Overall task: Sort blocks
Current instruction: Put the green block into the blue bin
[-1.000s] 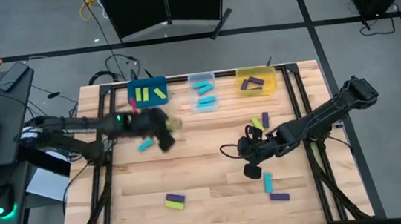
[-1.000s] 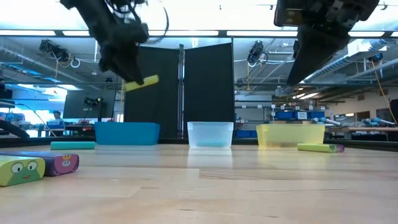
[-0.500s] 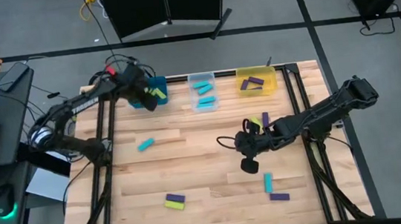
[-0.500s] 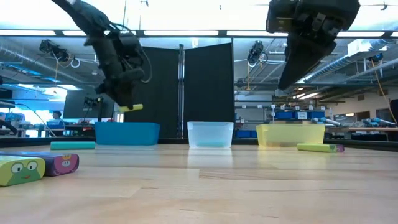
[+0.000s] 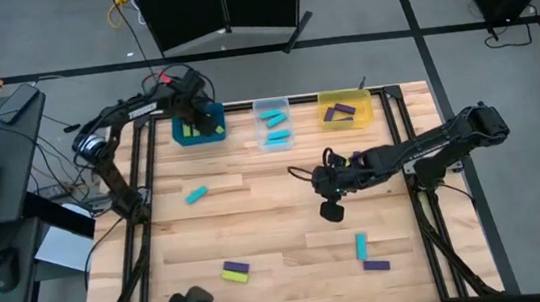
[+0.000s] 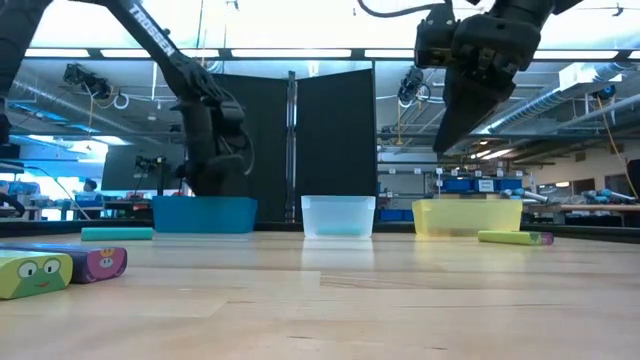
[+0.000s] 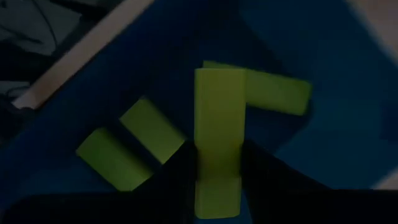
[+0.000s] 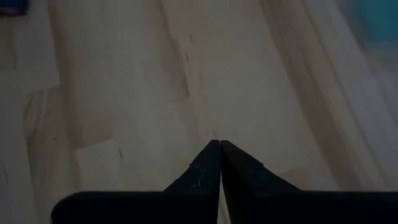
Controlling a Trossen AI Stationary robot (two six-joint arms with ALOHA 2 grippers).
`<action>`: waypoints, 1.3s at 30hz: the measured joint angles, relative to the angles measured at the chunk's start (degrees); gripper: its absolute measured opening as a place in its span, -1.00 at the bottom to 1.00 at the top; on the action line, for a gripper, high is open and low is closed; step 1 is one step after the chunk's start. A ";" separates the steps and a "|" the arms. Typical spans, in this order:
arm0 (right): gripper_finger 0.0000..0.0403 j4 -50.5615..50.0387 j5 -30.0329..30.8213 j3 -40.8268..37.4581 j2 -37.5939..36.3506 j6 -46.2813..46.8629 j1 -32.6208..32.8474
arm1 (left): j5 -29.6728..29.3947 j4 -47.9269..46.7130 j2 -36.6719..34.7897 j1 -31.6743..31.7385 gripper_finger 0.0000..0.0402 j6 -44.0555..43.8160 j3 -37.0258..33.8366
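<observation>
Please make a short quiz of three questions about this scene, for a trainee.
1. True or false: the left gripper holds a lime green block over the blue bin.
2. The right gripper is: A) shut and empty B) holding a purple block C) inside the yellow bin.
3. Which colour are the blocks in the clear bin?

Key: 1 true; 2 A; 3 cyan.

Two dark, near-black jointed robot arms built of slim tubular links. The left arm (image 5: 130,110) carries pale lettering along one link and a thin black cable looping beside it. The right arm (image 5: 430,146) has chunkier, boxy joint housings and curling black cables near its wrist. Each ends in two tapered, matte-black fingers (image 8: 199,174).
</observation>
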 joint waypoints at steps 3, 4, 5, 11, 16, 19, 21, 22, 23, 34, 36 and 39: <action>-0.92 0.00 -0.14 0.00 0.00 -0.73 -0.85 | -1.13 0.01 1.53 0.00 -0.49 0.16 0.03; -0.92 0.00 -0.15 0.00 0.00 -1.10 -1.05 | -1.87 0.09 1.69 -0.02 -0.49 0.41 0.05; -0.93 0.00 -0.14 0.00 0.00 -1.43 -1.25 | -2.15 0.04 1.83 -0.02 -0.49 0.96 0.07; -0.89 -0.02 -0.15 0.00 0.00 -1.89 -2.40 | -2.85 -0.54 1.72 -0.06 -0.18 1.48 0.07; -0.88 -0.02 -0.14 0.00 0.00 -2.05 -2.78 | -2.95 0.31 0.32 -0.67 0.24 1.50 0.10; -0.90 -0.11 -0.14 0.00 0.00 -2.04 -2.76 | -2.96 2.84 -1.91 -1.80 0.33 1.38 -0.71; -0.90 -0.70 -0.14 0.00 0.00 -2.02 -2.68 | -2.93 5.27 -4.57 -3.26 0.33 1.14 -2.40; -0.90 -1.09 -0.14 0.00 0.00 -1.92 -2.60 | -2.72 7.36 -6.20 -4.02 0.32 0.61 -3.64; -0.90 -1.46 -0.14 0.00 0.00 -1.81 -2.59 | -2.34 9.34 -8.14 -4.80 0.29 -0.10 -5.14; -0.93 -17.20 5.01 0.00 0.00 13.43 -3.82 | 1.66 35.79 -30.94 -20.25 0.11 -8.16 -25.43; -0.90 -20.58 4.89 0.00 0.00 15.35 -4.83 | 1.68 42.44 -34.17 -23.65 0.11 -9.62 -29.31; -0.85 -23.29 2.69 0.00 0.00 16.17 -7.14 | 1.87 53.83 -37.17 -28.55 0.11 -11.48 -35.43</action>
